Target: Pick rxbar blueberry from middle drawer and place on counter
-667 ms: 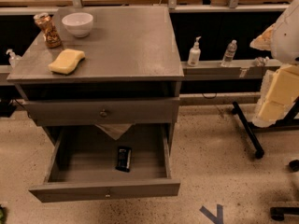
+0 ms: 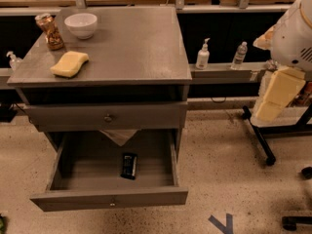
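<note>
Camera view shows the rxbar blueberry as a small flat black rectangular wrapper with faint pale markings, print too small to read; it lies flat on the bare grey floor of the open middle drawer, near the centre, long side running front to back, touching no wall; the counter above holds a yellow sponge, a white bowl and a brown patterned snack container, its label unreadable; a pump bottle and a water bottle stand on the narrow ledge to the right; the robot arm, white and cream, sits at the right edge, well apart from the drawer; the gripper is out of frame, so its state cannot be told.
</note>
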`<act>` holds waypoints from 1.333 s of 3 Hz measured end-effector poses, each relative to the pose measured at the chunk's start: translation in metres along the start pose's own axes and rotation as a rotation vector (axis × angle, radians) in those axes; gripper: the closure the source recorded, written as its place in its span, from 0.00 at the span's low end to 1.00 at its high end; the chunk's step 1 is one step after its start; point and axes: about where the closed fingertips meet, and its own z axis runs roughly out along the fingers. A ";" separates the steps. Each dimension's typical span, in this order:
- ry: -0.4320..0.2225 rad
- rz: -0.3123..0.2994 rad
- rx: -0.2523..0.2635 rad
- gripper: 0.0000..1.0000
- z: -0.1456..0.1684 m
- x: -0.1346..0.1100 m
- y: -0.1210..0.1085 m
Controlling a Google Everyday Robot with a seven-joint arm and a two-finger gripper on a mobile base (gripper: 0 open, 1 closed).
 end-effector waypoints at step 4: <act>-0.139 -0.028 -0.080 0.00 0.129 -0.043 0.009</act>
